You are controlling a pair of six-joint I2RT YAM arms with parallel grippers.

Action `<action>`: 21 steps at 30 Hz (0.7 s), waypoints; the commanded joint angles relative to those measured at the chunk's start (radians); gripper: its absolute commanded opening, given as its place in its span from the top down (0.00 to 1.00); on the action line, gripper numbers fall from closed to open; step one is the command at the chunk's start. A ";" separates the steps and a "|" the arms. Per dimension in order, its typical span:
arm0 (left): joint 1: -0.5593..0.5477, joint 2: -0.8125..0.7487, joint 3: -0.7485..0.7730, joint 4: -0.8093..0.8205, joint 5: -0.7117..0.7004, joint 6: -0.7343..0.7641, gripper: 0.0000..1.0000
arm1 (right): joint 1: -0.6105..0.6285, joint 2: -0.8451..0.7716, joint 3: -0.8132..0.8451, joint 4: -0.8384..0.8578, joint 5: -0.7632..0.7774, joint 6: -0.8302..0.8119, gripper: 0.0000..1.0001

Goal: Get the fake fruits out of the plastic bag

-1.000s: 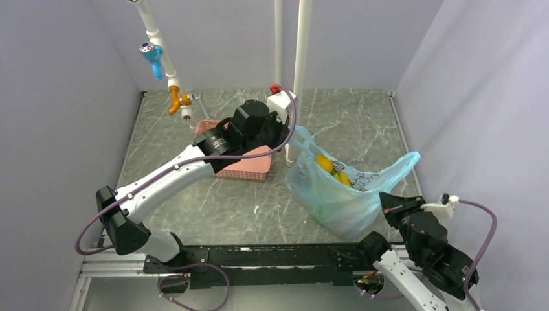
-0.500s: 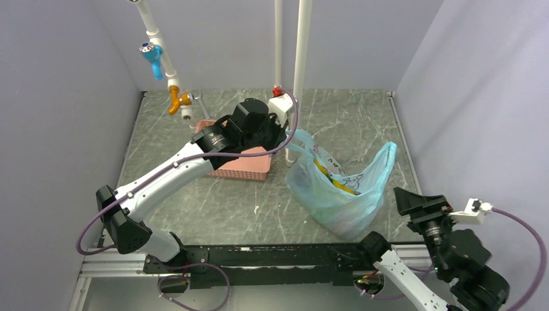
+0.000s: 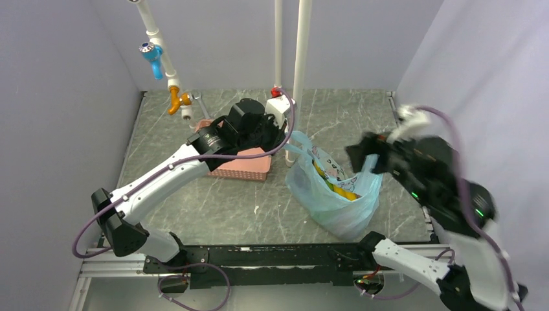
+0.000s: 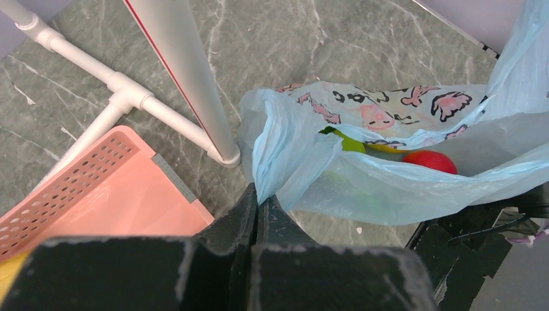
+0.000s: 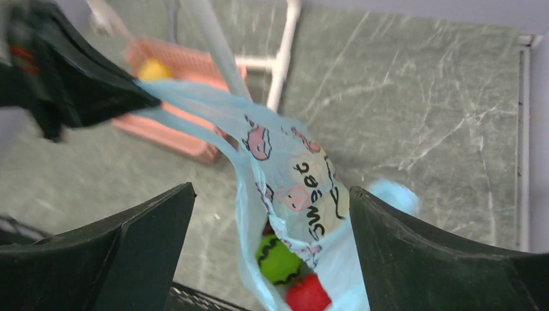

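The left pincer (image 4: 257,201) is clamped together on a pinch of the bag (image 4: 388,188) at its rim, holding that edge up beside the white pole (image 4: 188,71) and just past the corner of the pink basket (image 4: 84,188). The bag sits on the bench (image 3: 213,207), its mouth gaping upward. The right pincer (image 5: 270,191) hangs above that mouth with its jaws wide apart and nothing between them.

Inside the bag lie a red apple (image 5: 307,295) and a striped green watermelon (image 5: 277,259) touching each other low down, with a strip of banana (image 4: 388,148) behind the apple. A yellow fruit (image 5: 154,68) already rests in the basket, so the job looks partly done.

The step in hand appears to be reaching in for the next fruit. To do it well:

- Hold the rim taut and high with the left pincer, so the thin plastic does not fold over the opening.
- Come straight down through the mouth, jaws clear of the printed flap on the far side.
- Take the watermelon or the apple — whichever lies uppermost — across its middle, since glossy round plastic is likely to squirt out of an off-centre grip.
- Check that no film is caught between jaw and fruit before lifting.
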 commanded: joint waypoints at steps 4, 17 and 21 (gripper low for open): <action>0.000 -0.076 -0.020 0.043 -0.003 -0.010 1.00 | 0.007 0.267 -0.070 -0.072 -0.029 -0.200 0.15; 0.000 -0.074 -0.002 0.029 0.005 0.000 1.00 | 0.008 0.276 -0.318 0.065 -0.191 -0.117 0.16; 0.000 -0.080 0.000 0.019 -0.004 -0.004 1.00 | 0.008 0.284 -0.356 0.085 -0.117 -0.105 0.22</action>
